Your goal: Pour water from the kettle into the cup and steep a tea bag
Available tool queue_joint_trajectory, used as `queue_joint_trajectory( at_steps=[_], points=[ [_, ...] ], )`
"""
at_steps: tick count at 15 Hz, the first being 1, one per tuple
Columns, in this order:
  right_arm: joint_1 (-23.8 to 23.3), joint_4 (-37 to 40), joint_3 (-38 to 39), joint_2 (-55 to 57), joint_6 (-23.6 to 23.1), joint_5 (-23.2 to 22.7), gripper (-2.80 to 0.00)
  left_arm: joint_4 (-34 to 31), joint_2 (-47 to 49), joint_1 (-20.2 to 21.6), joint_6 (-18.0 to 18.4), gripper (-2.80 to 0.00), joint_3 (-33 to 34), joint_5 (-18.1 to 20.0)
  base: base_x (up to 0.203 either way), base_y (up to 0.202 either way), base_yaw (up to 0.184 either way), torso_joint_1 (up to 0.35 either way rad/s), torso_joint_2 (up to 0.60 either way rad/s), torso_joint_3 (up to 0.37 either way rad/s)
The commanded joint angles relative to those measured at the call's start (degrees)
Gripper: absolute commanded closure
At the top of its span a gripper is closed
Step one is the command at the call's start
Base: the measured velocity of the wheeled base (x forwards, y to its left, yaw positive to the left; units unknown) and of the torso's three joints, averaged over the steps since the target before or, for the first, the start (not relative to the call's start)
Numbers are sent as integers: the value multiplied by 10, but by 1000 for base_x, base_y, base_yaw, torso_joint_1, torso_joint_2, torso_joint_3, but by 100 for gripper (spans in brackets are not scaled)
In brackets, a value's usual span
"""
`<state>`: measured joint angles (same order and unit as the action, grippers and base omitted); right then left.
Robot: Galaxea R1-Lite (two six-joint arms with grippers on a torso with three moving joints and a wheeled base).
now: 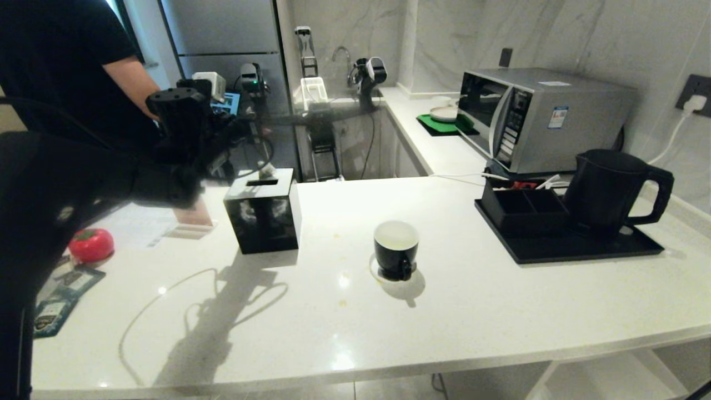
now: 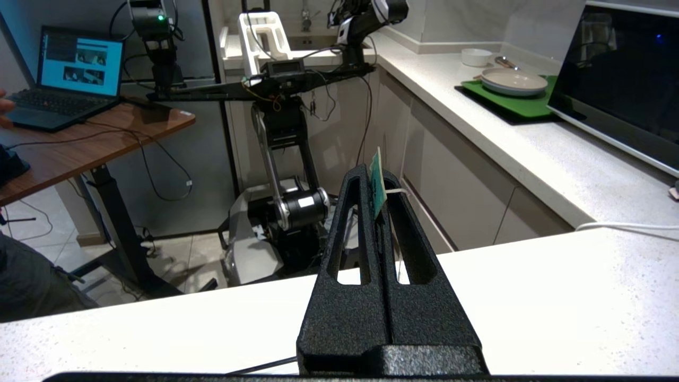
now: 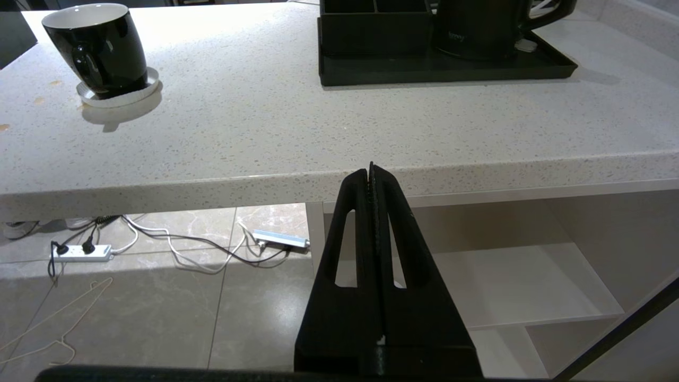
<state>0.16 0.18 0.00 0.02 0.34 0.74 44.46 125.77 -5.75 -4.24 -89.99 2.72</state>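
Left hand (image 2: 377, 193) was clamped shut on a small green paper tag (image 2: 377, 183), a thin white string (image 2: 395, 192) running off beside it. It was raised above the far left side of the bench (image 1: 472, 311), behind the black cube tissue box (image 1: 262, 218). A small pale tea bag (image 1: 267, 169) showed just above the tissue box top, near that hand; couldn't tell from the blur whether it was hanging free or touching the box.

Right hand (image 3: 371, 178) was fully closed on nothing, sitting low in front of the bench edge, slightly above the top, out of the head view.

Cup (image 1: 395, 249) stood upright on a small white coaster (image 3: 119, 95) mid-bench, handle toward the robot, white interior visible. Couldn't tell if there was water in it.

Kettle (image 1: 611, 191) stood upright on a black tray (image 1: 583, 250) at the right, handle pointing right, just beside a low black two-compartment organizer (image 1: 525, 208) on the same tray. Microwave (image 1: 541, 116) sat behind it.

Left edge of the bench had a red tomato-shaped object (image 1: 91, 244) and dark teal packets (image 1: 61, 297). A person in a black shirt (image 1: 66, 61) stood beyond the bench on the left.
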Motion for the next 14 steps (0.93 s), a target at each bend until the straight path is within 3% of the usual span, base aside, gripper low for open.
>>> queue_joint_trajectory(
  at_steps=[1,8,14],
  points=[
    [0,0,0,0,0,0,0,3,-5,0,-1,0,1,0,0,0,0,0,0,0],
    [0,0,0,0,0,0,0,2,-25,4,-2,0,5,-3,0,0,0,0,0,0],
    [0,0,0,0,0,0,0,4,-54,4,2,0,80,-3,0,0,0,0,0,0]
  ],
)
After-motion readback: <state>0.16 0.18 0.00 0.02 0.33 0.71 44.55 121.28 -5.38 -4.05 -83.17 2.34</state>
